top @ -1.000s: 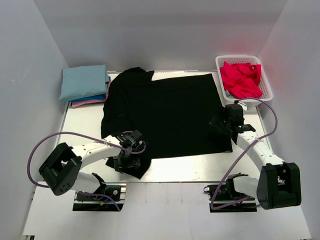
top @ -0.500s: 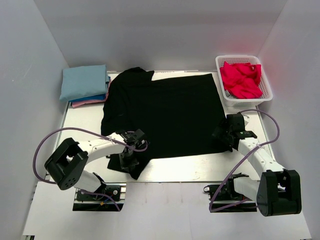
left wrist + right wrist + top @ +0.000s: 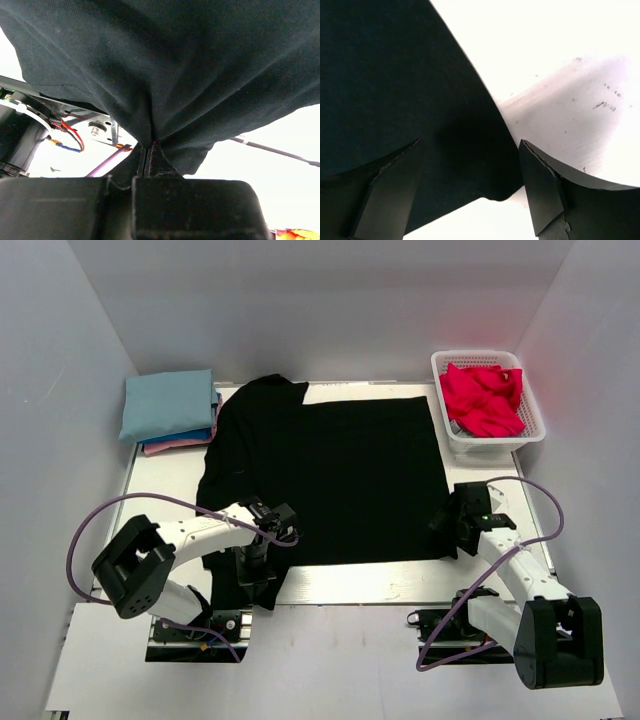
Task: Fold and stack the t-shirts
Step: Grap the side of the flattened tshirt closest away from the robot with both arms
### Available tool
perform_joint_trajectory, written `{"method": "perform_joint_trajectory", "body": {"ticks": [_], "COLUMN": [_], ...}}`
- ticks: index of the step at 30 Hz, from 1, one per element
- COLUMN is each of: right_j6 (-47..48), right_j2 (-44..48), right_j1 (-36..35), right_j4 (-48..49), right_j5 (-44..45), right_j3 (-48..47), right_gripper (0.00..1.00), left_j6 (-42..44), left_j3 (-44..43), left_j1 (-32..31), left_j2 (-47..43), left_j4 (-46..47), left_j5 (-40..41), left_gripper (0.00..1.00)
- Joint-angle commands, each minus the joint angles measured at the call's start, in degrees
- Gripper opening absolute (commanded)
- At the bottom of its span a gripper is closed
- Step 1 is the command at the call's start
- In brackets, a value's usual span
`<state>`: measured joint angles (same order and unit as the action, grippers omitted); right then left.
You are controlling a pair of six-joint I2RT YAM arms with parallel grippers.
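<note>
A large black t-shirt [image 3: 330,475] lies spread flat on the table [image 3: 165,485]. My left gripper [image 3: 256,568] is shut on its near left corner, which bunches and hangs at the table's front edge. In the left wrist view the black cloth [image 3: 175,65] fans out from the closed left gripper [image 3: 148,150]. My right gripper [image 3: 458,530] stands open over the shirt's near right corner. In the right wrist view that black corner [image 3: 385,90] lies between the spread fingers [image 3: 542,190] of the right gripper [image 3: 470,145]. Folded light blue [image 3: 168,403], blue and pink t-shirts [image 3: 175,445] are stacked back left.
A white lattice basket [image 3: 537,427] at the back right holds a crumpled red t-shirt [image 3: 483,400]. White walls close in the table on three sides. Purple cables loop beside both arm bases at the near edge.
My left gripper shut on the shirt's near left corner. My right gripper moved nearer along the shirt's right edge to its near corner.
</note>
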<state>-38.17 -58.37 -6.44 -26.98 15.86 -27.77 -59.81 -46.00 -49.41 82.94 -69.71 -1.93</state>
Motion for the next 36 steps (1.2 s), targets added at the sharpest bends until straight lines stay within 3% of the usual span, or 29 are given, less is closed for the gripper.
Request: {"method": "perform_joint_trajectory", "body": {"ticks": [1, 6, 14, 20, 21, 22, 29, 36], "right_j6": [-2.08, -2.34, -3.57, -3.84, -3.93, -3.93, -1.82, 0.03], "right_j2": [0.27, 0.89, -2.00, -3.16, -2.98, -2.20, 1.68, -0.78], "right_j1": [0.28, 0.28, 0.28, 0.02, 0.19, 0.11, 0.02, 0.02], "right_j4": [-0.26, -2.02, 4.21, 4.75, 4.75, 3.88, 0.62, -0.53], "right_j5": [-1.00, -2.06, -5.31, -6.63, -5.85, -5.58, -5.31, -6.80], "right_j3": [0.87, 2.10, 6.14, 6.24, 6.15, 6.06, 2.64, -1.32], "right_gripper": [0.81, 0.79, 0.73, 0.38, 0.28, 0.25, 0.16, 0.15], "left_j6": [-1.10, -2.24, -2.24, -2.76, -2.77, -2.77, -3.38, -4.52], "left_j3": [-0.94, -2.17, -6.37, -9.02, -9.02, -9.63, -13.77, -21.75], "left_j1": [-0.87, -0.87, -0.87, 0.19, 0.19, 0.19, 0.72, 1.33], "left_j2": [-0.85, -1.37, -0.67, 0.47, -0.05, -0.06, -0.06, 4.51], "left_j4": [-0.95, -2.36, -3.15, -4.90, -4.91, -5.43, -9.21, -10.71], "left_j5": [-0.62, 1.14, 5.88, 9.22, 9.75, 9.76, 15.46, 21.53], "left_gripper": [0.00, 0.00, 0.00, 0.00, 0.00, 0.00, 0.00, 0.00]}}
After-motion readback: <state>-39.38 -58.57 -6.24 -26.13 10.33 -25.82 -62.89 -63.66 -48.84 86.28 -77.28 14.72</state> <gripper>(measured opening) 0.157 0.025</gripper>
